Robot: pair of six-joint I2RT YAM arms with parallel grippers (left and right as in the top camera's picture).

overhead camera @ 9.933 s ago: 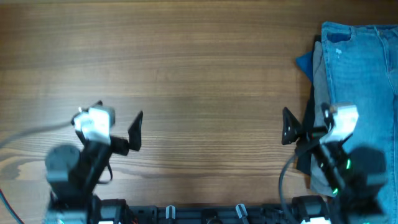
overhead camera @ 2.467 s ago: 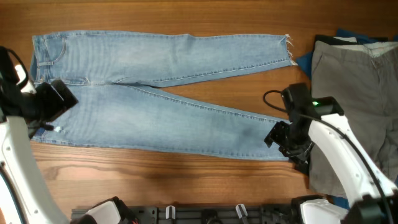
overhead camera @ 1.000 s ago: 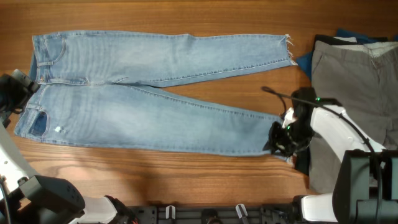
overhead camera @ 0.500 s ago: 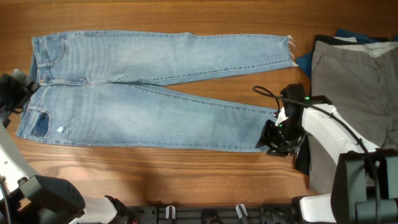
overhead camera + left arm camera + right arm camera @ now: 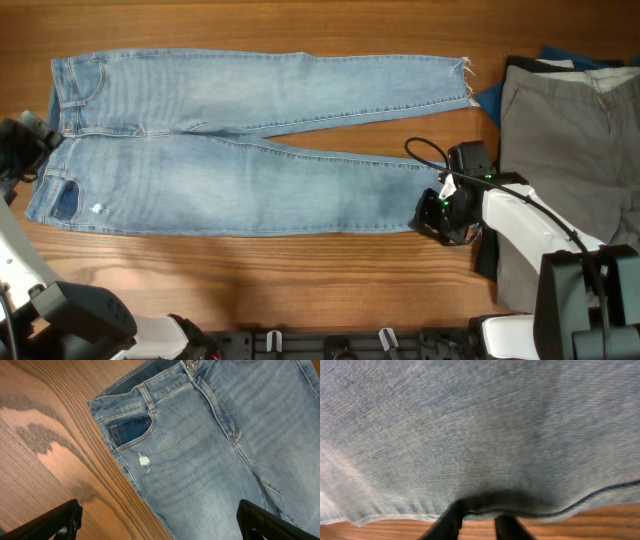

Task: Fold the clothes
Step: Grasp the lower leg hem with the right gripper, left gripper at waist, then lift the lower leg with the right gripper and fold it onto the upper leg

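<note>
The right gripper (image 5: 477, 512) has its two dark fingers drawn close together on the edge of the near leg's hem, and the denim puckers just above their tips, so I judge it still closing on the cloth, not merely resting against it. That hem belongs to a pair of light-blue washed denim jeans (image 5: 250, 190) lying flat on the brown wood-grain table (image 5: 300, 285), waistband at the left, both legs running right. The far leg reaches further right, ending in a frayed hem (image 5: 466, 80). The near leg ends at the right gripper. The left gripper (image 5: 157, 510) hangs above the near-left corner of the waist with its fingers spread wide apart, holding nothing. Below it lie a dark-lined front pocket (image 5: 131, 427) and a small worn white patch (image 5: 144, 461). Denim like this should be fairly heavy and limp: it will sag and drag on the wood, not hold a shape, though it is not slippery, and a pinch on a doubled seam should hold well. The hem and the waistband corner look like the best places to grip, since a single layer mid-leg would only tent up. At the far right, just beyond the right arm, lies a grey-khaki folded garment (image 5: 565, 150) on top of a blue cloth (image 5: 488, 100), apart from the jeans.
</note>
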